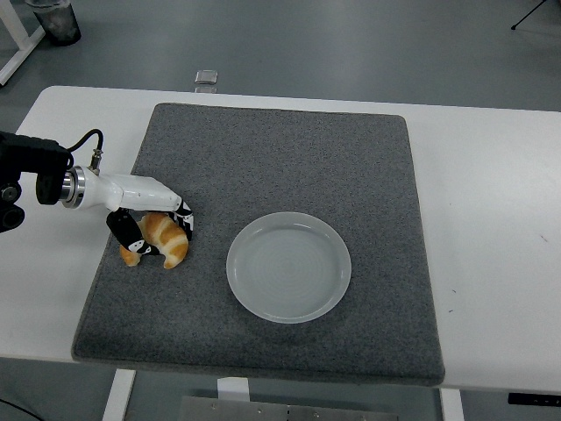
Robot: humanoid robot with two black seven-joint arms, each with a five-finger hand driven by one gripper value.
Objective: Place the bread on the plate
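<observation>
A golden-brown croissant (163, 239) lies at the left side of the grey mat (280, 167). My left hand (156, 226) comes in from the left edge, with its white palm over the bread and its black-tipped fingers (186, 221) curled around it. The thumb presses the croissant's left end. An empty pale plate (288, 266) sits on the mat to the right of the bread, a short gap away. The right arm is out of sight.
The mat covers most of the white table (491, 193). A small grey object (207, 77) lies on the floor beyond the table's far edge, and a dark container (54, 19) stands at the top left.
</observation>
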